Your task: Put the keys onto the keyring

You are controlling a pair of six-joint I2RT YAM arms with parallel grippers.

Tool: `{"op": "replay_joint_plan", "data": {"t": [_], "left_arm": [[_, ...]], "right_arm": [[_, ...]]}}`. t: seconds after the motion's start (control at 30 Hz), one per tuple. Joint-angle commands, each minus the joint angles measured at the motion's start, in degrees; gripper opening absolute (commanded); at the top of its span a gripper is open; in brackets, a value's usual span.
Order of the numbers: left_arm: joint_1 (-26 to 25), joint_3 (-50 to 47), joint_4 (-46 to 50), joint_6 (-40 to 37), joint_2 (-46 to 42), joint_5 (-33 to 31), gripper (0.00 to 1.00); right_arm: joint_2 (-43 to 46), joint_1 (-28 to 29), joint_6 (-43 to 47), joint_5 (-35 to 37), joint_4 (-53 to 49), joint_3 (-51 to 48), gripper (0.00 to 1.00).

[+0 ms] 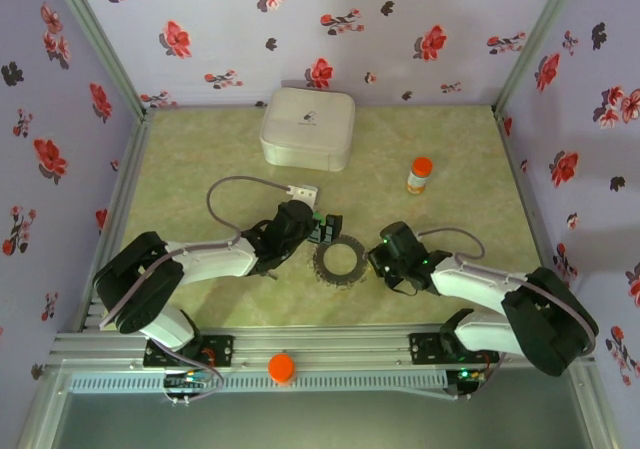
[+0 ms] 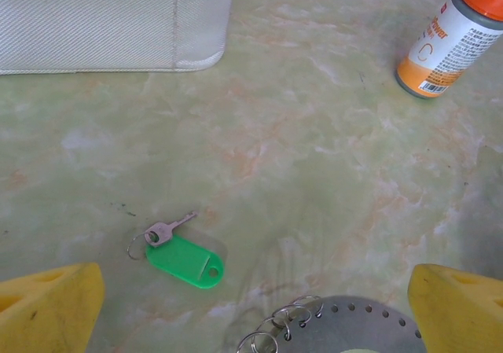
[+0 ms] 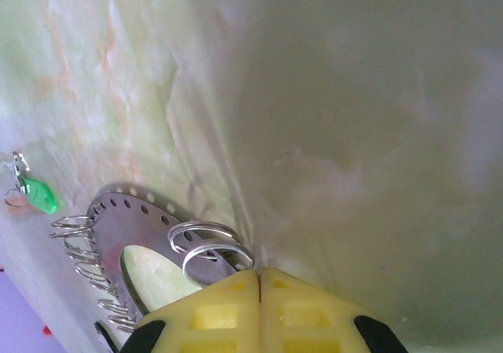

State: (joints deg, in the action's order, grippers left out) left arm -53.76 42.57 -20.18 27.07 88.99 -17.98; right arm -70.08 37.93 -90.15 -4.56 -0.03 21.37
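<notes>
The left fingers [image 2: 55, 310] are standing wide apart, one at each lower corner of the left wrist view, gripping nothing. Between them, at the bottom edge, the keyring [image 2: 354, 325] is lying flat on the green marbled worktop [image 2: 314, 156]. Small wire loops [image 2: 287, 321] are sticking out of its perforated rim toward the keys [image 2: 179, 247]. The keys are resting on the worktop near the keyring but apart from it. The green tab [image 2: 186, 261] is lying with its long axis slanting from upper left to lower right in that view. The small silver key [image 2: 169, 229] is pointing its blade up and to the right, away from the tab.

The right fingers [image 3: 228, 314] are pressing together with almost no gap, their tips sitting at the keyring's rim beside two wire loops. They are pinching the rim.

Farther back, a white case [image 2: 102, 23] and an orange-capped bottle [image 2: 444, 46] are standing well apart from the keys.
</notes>
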Motion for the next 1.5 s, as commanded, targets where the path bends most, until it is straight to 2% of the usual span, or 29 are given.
{"op": "replay_joint_plan", "data": {"t": [0.0,0.2,0.3,0.4,0.53,0.67,0.9,1.03,1.1,1.17,1.23,1.4,1.47], "left_arm": [[-0.47,-0.95,-1.92,0.13,-0.39,-0.34,1.0],[-0.41,-1.78,-3.01,-1.59,-2.1,-0.75,1.0],[0.54,-1.88,-1.39,-3.13,-4.41,-0.93,1.0],[3.92,-1.77,2.22,-3.58,-7.68,1.36,1.0],[9.42,-2.53,4.65,-6.91,-13.21,7.96,1.0],[14.6,-1.53,10.24,-10.37,-18.02,12.33,1.0],[20.94,0.39,15.49,-17.63,-22.87,18.09,1.0],[21.52,1.07,16.27,-20.41,-24.27,22.38,0.99],[21.55,1.04,15.91,-20.7,-25.01,24.26,0.96],[21.58,-0.23,13.6,-21.01,-26.25,25.94,0.84],[21.59,-2.52,10.03,-21.72,-27.83,27.32,0.77],[21.57,-5.73,4.95,-23.2,-31.05,32.24,0.74],[21.59,-8.74,-0.76,-23.44,-31.95,33.33,0.76]], "right_arm": [[0.09,-0.62,2.74,0.93,-3.28,2.53,0.0],[3.33,-0.59,13.96,1.3,-9.13,7.88,0.0],[5.2,-0.58,24.01,1.92,-13.07,11.79,0.0],[6.59,-0.65,35.86,2.0,-17.01,16.59,0.0],[7.32,-0.8,51.59,1.57,-20.18,23.91,0.0],[6.29,-2.07,61.07,-1.64,-18.99,28.65,0.0],[-0.62,-5.56,71.78,-15.23,-17.29,35.56,0.0],[-2.34,-5.6,76.1,-19.54,-14.09,36.79,0.0],[-2.25,-5.59,77.65,-22.02,-11.8,36.52,0.0],[-1.69,-5.59,79.44,-24.02,-9.79,35.79,0.0],[-0.95,-5.59,81.48,-25.48,-8.34,34.79,0.0],[-0.45,-5.66,87.24,-28.27,-10.39,34.94,0.0],[-0.54,-5.59,90.08,-29.11,-12.72,35.41,0.0]]}}
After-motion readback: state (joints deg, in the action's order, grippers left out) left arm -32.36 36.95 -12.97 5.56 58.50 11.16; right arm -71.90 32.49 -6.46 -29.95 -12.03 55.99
